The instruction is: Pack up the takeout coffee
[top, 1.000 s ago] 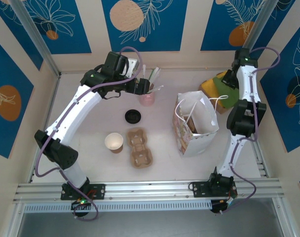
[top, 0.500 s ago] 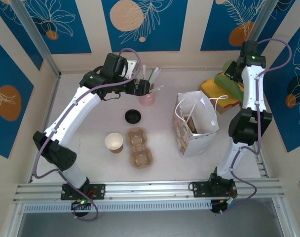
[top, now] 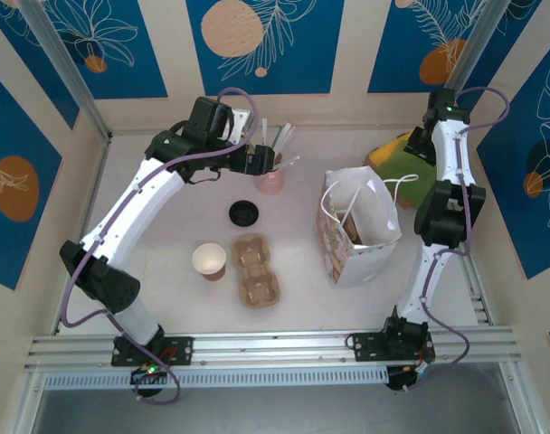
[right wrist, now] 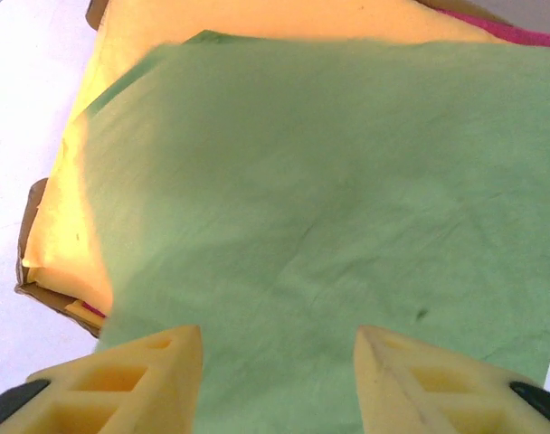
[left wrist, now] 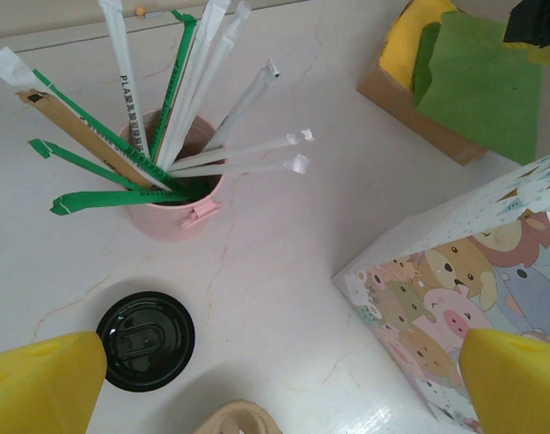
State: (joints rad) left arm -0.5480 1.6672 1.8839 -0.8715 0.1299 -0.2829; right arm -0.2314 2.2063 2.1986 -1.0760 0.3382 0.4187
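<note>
Two pincers, both spread.
The left gripper (left wrist: 275, 384), yellow fingers (left wrist: 40, 384) apart, faces a round black plastic lid (left wrist: 145, 340) at lower left and a pink cup of wrapped straws (left wrist: 171, 194) at upper left. The right gripper (right wrist: 279, 366), fingers (right wrist: 139, 380) apart, hangs over a green cloth (right wrist: 329, 208) on a yellow cloth (right wrist: 67, 226). A lidless brown paper cup (top: 209, 260) stands left of centre in the top view; where the lidded takeout coffee is, I cannot tell.

White marbled table (top: 302, 307), blue leaf-print wall panels (top: 266, 63), aluminium rail (top: 275, 344) along near edge
</note>
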